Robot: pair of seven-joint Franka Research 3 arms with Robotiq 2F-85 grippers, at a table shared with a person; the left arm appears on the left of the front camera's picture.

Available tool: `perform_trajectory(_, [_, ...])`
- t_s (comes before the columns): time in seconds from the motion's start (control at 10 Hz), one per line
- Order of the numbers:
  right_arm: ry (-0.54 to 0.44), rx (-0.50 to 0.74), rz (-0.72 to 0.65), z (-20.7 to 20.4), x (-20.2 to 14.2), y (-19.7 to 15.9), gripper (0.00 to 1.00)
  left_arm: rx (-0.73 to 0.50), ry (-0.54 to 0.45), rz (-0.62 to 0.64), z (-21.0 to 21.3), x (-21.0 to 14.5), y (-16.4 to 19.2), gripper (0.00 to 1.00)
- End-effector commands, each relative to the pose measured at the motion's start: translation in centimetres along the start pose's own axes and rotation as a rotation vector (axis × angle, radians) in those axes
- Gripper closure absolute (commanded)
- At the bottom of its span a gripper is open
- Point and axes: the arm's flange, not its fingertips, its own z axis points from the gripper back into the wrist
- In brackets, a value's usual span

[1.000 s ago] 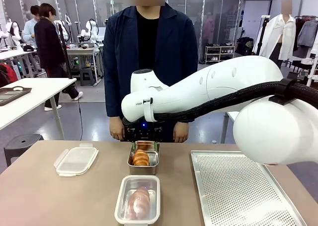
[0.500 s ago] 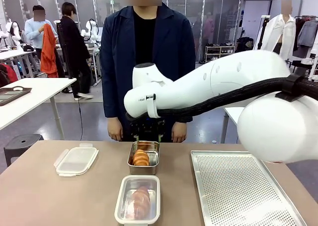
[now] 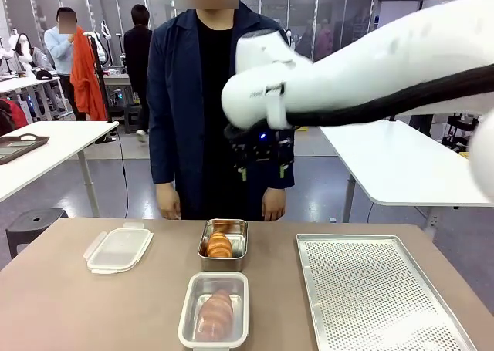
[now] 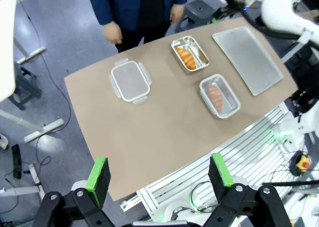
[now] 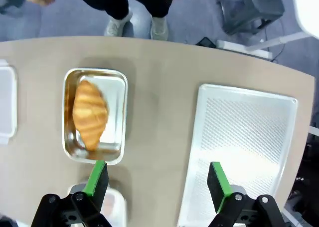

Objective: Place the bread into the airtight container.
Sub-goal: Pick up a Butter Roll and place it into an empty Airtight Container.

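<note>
— So, how far along?

— Hard to tell. Starting at the left: left gripper (image 4: 158,172) parked high over the table, fingers spread wide, holding nothing.

— And on the table itself?

— Going across: lid (image 3: 117,248) off and lying flat, well apart from the airtight container (image 3: 185,320). Then, in the middle, a steel tin (image 3: 222,263) with one croissant (image 3: 219,244) inside. Just on the near side of it, another container, lid on, with a bread (image 3: 215,312) already resting in it.

— Finished, then?

— Hard to say. Can't tell whether the croissant is already where it's meant to be, or whether pressing the lid on is part of the job.

— Further right?

— Perforated tray (image 3: 378,289), bare. Up above tin and tray, right gripper (image 5: 157,179), pads wide apart, carrying nothing, well clear of the table.
</note>
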Motion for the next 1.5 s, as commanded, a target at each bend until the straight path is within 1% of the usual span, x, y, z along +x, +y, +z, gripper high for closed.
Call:
perform_trajectory(0.0, [-0.008, 0.052, 0.064, 5.8, -4.3, -4.8, 0.00, -0.006, -0.002, -0.013, 0.1, 0.0, -0.1, 0.00])
perform_trajectory(0.1, [-0.023, 0.063, 0.104, 8.2, -5.9, -6.6, 0.00, -0.006, -0.002, -0.013, 0.1, 0.0, -0.1, 0.00])
perform_trajectory(0.2, [-0.026, 0.029, 0.088, 10.3, -7.5, -8.2, 0.00, -0.006, -0.002, -0.013, 0.1, 0.0, -0.1, 0.00])
perform_trajectory(0.4, [-0.109, 0.059, 0.114, 15.6, -11.5, -11.0, 0.00, -0.006, -0.002, -0.013, 0.1, 0.0, -0.1, 0.00])
perform_trajectory(0.5, [-0.126, 0.067, 0.126, 18.5, -13.0, -12.6, 0.00, -0.006, -0.002, -0.013, 0.1, 0.0, -0.1, 0.00])
perform_trajectory(0.6, [-0.164, 0.016, 0.157, 20.7, -14.4, -14.8, 0.00, -0.006, -0.002, -0.013, 0.1, 0.0, -0.1, 0.00])
perform_trajectory(0.7, [-0.169, 0.022, 0.252, 22.6, -16.4, -17.6, 0.00, -0.006, -0.002, -0.013, 0.1, 0.0, -0.1, 0.00])
perform_trajectory(0.8, [-0.192, 0.004, 0.301, 24.5, -19.0, -20.0, 0.00, -0.006, -0.002, -0.013, 0.1, 0.0, -0.1, 0.00])
perform_trajectory(0.9, [-0.197, -0.004, 0.324, 25.7, -21.0, -21.8, 0.00, -0.006, -0.002, -0.013, 0.1, 0.0, -0.1, 0.00])
perform_trajectory(1.0, [-0.228, -0.031, 0.324, 26.2, -22.8, -23.8, 0.00, -0.006, -0.002, -0.013, 0.1, 0.0, -0.1, 0.00])
perform_trajectory(1.1, [-0.248, -0.011, 0.303, 26.5, -24.1, -25.7, 0.00, -0.006, -0.002, -0.013, 0.1, 0.0, -0.1, 0.00])
perform_trajectory(1.2, [-0.285, 0.003, 0.251, 26.5, -25.2, -27.6, 0.00, -0.006, -0.002, -0.013, 0.1, 0.0, -0.1, 0.00])
perform_trajectory(1.3, [-0.320, 0.020, 0.226, 26.7, -26.5, -28.3, 0.00, -0.006, -0.002, -0.013, 0.1, 0.0, -0.1, 0.00])
perform_trajectory(1.4, [-0.327, 0.041, 0.186, 27.3, -26.9, -28.4, 0.00, -0.006, -0.002, -0.013, 0.1, 0.0, -0.1, 0.00])
